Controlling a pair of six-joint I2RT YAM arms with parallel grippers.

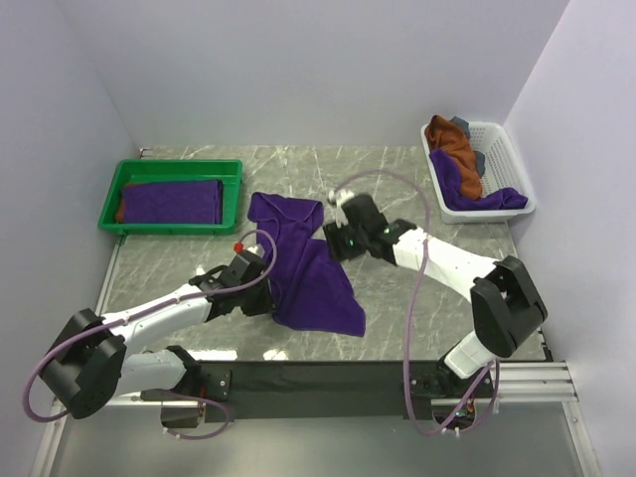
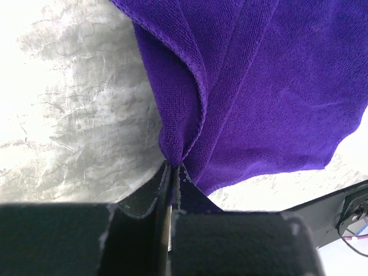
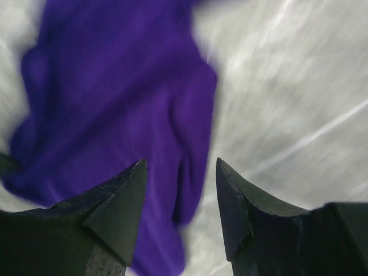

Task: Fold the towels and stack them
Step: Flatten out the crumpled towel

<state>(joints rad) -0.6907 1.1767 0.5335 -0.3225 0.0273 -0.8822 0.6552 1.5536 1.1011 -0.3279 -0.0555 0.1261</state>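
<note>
Top external view: pinches a bunched edge of the purple towel [image 1: 303,263], spread just right of the green tray [image 1: 169,229], in the closed left gripper [image 1: 260,283], apparently anchoring a fold, and hovers the right gripper [image 1: 338,234] parted, empty, above.
</note>
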